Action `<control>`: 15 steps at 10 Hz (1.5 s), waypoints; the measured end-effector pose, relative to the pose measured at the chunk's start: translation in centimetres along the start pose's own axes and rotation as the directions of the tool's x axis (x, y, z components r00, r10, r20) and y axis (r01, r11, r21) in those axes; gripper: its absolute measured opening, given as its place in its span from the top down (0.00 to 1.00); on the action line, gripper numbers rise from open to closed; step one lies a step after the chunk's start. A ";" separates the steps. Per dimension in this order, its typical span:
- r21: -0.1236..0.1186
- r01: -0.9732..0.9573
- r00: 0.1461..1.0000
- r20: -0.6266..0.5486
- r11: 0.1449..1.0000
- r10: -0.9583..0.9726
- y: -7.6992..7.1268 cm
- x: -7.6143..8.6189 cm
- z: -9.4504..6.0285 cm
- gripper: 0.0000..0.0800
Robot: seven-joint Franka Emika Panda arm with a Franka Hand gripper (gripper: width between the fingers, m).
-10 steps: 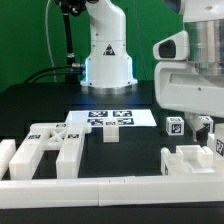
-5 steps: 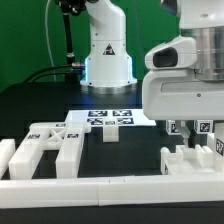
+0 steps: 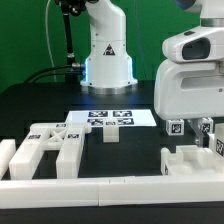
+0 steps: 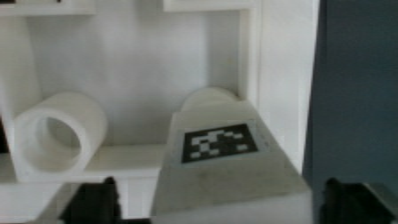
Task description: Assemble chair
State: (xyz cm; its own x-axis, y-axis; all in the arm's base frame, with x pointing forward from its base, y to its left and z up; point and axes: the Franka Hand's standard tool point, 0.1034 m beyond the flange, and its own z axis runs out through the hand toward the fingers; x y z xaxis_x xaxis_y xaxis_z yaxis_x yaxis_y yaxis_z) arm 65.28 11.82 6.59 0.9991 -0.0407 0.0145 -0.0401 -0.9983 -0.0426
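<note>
Several matte-white chair parts (image 3: 45,145) are lying along the bench's (image 3: 30,100) front edge in the exterior view, probably grouped there so each stays within reach. A small cube-ended leg (image 3: 110,134) is standing just in front of the marker board (image 3: 112,117). The robot arm (image 3: 195,80) is hanging over the front corner on the exterior view's right. In the wrist view, the claw (image 4: 222,205) is standing apart, straddling a black-and-white-tagged, round-topped chair piece (image 4: 217,140) without touching it, likely lining up a grasp.
</note>
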 end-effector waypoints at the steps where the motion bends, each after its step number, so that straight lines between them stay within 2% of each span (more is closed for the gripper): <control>1: 0.000 -0.031 1.000 0.000 1.000 0.031 0.0 0.0 0.0 0.47; 2: 0.001 -0.106 0.994 0.001 0.994 0.106 0.0 0.0 0.0 0.47; 3: 0.000 -0.188 0.982 0.001 0.982 0.188 0.0 0.0 0.0 0.65; 5: 0.000 -0.325 0.946 0.001 0.946 0.325 0.0 0.0 0.1 0.64; 7: -0.004 -0.582 0.813 0.005 0.813 0.582 0.1 -0.1 0.0 0.64; 8: 0.001 -0.736 0.677 0.013 0.677 0.736 0.1 -0.1 0.0 0.64; 10: 0.014 -0.950 0.311 0.068 0.311 0.948 0.4 0.0 0.1 0.64; 11: 0.015 -0.975 0.223 0.093 0.223 0.970 0.5 -0.1 0.1 0.64; 12: 0.005 -0.992 0.124 0.099 0.124 0.987 0.4 -0.1 0.1 0.64; 13: 0.001 -0.996 0.089 0.097 0.089 0.991 0.3 -0.1 0.1 0.64; 14: 0.004 -0.993 0.114 0.096 0.114 0.989 0.3 -0.1 0.1 0.64; 15: 0.008 -0.978 0.210 0.093 0.210 0.973 0.3 -0.1 0.1 0.64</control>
State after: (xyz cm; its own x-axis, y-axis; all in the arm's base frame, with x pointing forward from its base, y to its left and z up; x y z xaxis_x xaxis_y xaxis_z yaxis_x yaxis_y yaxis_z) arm 65.17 11.50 6.51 0.1726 -0.9762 -0.1310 -0.9850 -0.1699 -0.0313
